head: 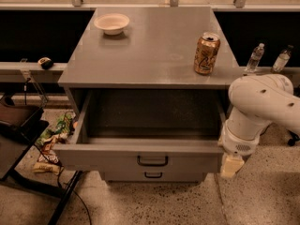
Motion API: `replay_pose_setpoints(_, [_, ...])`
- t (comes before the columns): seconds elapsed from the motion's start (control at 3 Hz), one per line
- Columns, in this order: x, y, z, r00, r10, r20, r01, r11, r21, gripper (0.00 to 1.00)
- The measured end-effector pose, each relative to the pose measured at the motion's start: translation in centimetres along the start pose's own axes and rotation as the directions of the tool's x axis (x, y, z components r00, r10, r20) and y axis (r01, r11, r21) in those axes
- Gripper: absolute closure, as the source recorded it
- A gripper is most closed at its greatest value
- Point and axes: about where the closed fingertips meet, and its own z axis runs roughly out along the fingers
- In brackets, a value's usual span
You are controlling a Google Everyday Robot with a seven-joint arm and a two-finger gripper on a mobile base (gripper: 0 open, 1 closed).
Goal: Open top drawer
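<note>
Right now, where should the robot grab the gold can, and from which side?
Probably round the middle of the can, coming in level from the front right. It stands upright near the right edge of the cabinet top, its round sides exposed. The gripper hangs lower, beside the right end of the open top drawer.

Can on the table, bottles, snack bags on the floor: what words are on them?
Nothing here can be read.
The can: dark markings, too blurred.
The left bottle and right bottle: labels too small.
The snack bags: print too blurred.
The top drawer and the end effector at its right front corner: no writing seen.
</note>
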Motion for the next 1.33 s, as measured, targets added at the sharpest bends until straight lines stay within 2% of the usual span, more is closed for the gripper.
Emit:
replay_pose_setpoints(0.33, [0.1, 1.1, -0.2, 1.0, 0.004, 0.001, -0.004, 0.9998, -0.017, 0.73])
replay_pose_setpoints(0.67, [0.8, 4.1, -0.4, 1.0, 0.009, -0.015, -0.01, 0.999, -0.043, 0.96])
replay_pose_setpoints(1.0, [0.8, 4.1, -0.4, 1.0, 0.009, -0.015, -0.01, 0.999, -0.043, 0.19])
replay_pose_setpoints(1.33, [0.8, 4.1, -0.4, 1.0, 0.009, -0.015, -0.01, 0.999, -0.043, 0.0])
